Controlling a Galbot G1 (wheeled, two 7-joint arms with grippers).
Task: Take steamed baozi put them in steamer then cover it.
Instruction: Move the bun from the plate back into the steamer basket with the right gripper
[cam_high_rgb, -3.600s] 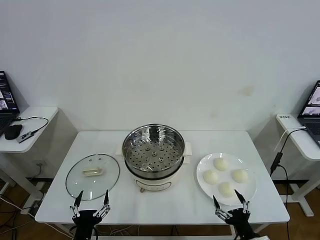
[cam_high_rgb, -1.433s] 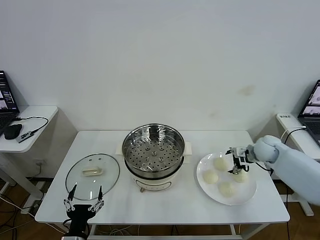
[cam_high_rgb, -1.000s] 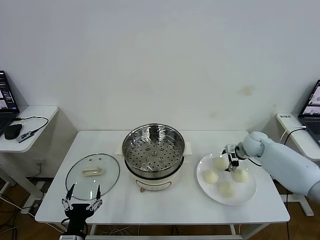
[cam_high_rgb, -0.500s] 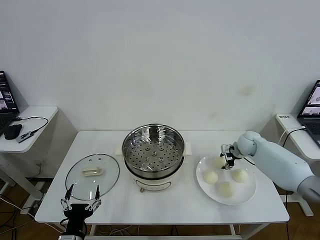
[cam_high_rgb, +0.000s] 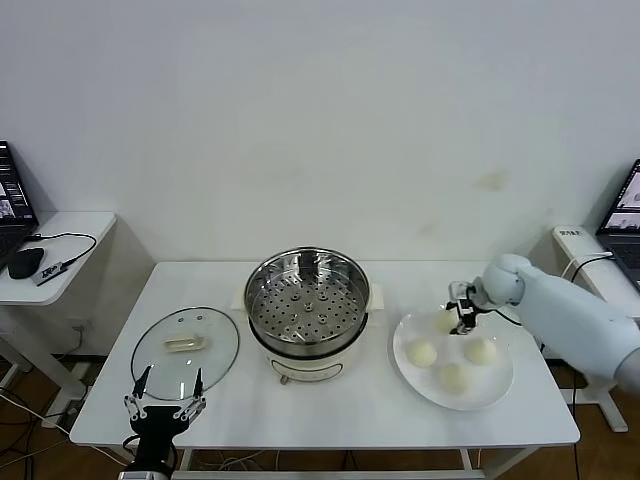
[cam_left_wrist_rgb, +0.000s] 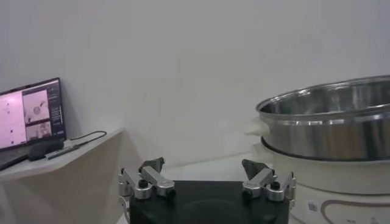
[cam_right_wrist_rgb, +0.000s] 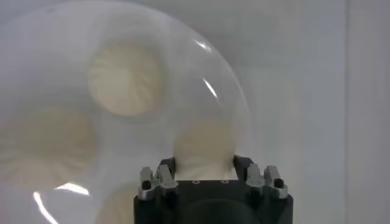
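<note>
Over plate's far edge | right gripper (cam_high_rgb: 461, 312) grasping baozi (cam_high_rgb: 444, 321) | left gripper (cam_high_rgb: 164, 392) released, near table edge | lift straight, carry gently to steamer (cam_high_rgb: 307, 303)

The right gripper (cam_high_rgb: 462, 313) was reached forward, jaws closed around a bun; the left gripper (cam_high_rgb: 163, 389) was held raised, spread wide.

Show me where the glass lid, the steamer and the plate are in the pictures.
glass lid (cam_high_rgb: 185, 352): head view, on the clear glass beside its handle.
steamer (cam_high_rgb: 307, 304): head view, on the perforated tray inside.
plate (cam_high_rgb: 497, 385): head view, on the bare white rim near the front.
</note>
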